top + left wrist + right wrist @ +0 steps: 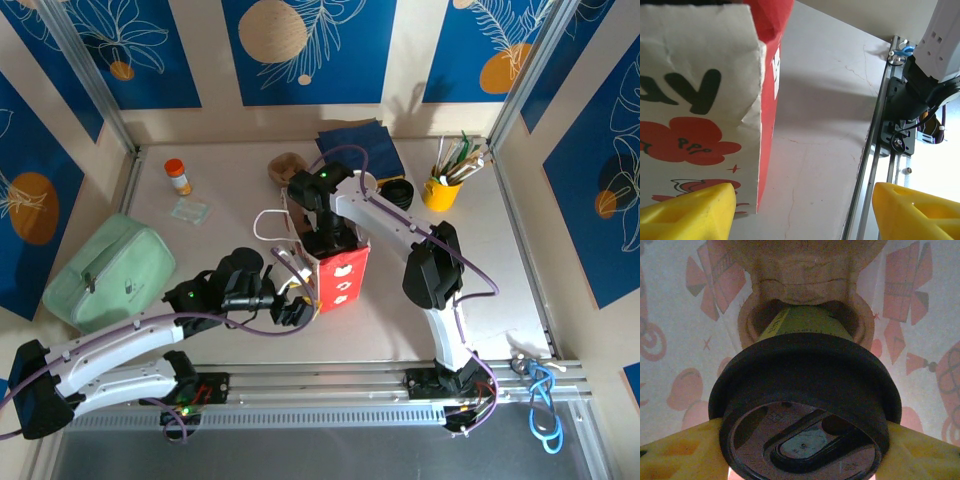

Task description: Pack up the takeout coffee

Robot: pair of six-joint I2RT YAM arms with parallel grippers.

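The takeout coffee (805, 375), a greenish cup under a round black lid, stands inside the red and white paper bag (343, 278). Its base sits in a brown pulp holder (800, 270). My right gripper (805, 450) reaches down into the bag, its yellow fingers (680, 452) pressed on both sides of the lid. In the top view the right gripper (325, 240) is sunk in the bag's mouth. My left gripper (805, 200) stands open at the bag's near corner (760, 125), with one finger in front of the white face. From above, the left gripper (292, 308) is beside the bag's left side.
A mint green pouch (110, 270) lies at the left. An orange-capped bottle (178, 177) and a small clear packet (188, 211) stand behind it. Dark blue napkins (358, 145), a black bowl (397, 190) and a yellow utensil cup (442, 190) are at the back. The metal rail (867, 165) runs along the near edge.
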